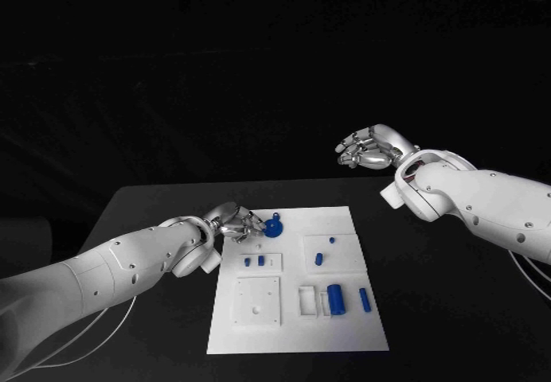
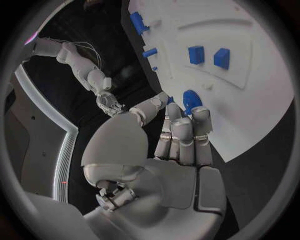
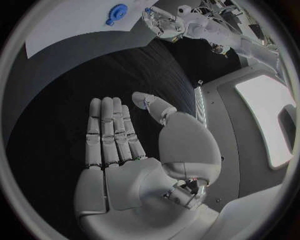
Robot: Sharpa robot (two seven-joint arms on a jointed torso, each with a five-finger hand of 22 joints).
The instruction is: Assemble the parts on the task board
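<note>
The white task board (image 1: 345, 338) lies in the middle of the black table. A round blue part (image 1: 273, 229) with a small peg sits near the board's far left corner. My left hand (image 1: 230, 221) hovers just left of it, fingers stretched toward the round blue part (image 2: 189, 98) and holding a small blue piece. In the right wrist view a small gap shows between the round blue part (image 3: 117, 11) and my left hand (image 3: 161, 21). My right hand (image 1: 369, 147) is raised beyond the table's far right, and its palm (image 3: 125, 165) is flat and empty.
Two small blue blocks (image 1: 254, 260) stand in a raised white panel; two more small pieces (image 1: 319, 258) stand in the panel to their right. A blue cylinder (image 1: 335, 298) and a thin blue rod (image 1: 364, 298) lie nearer, beside a white square plate (image 1: 259, 301).
</note>
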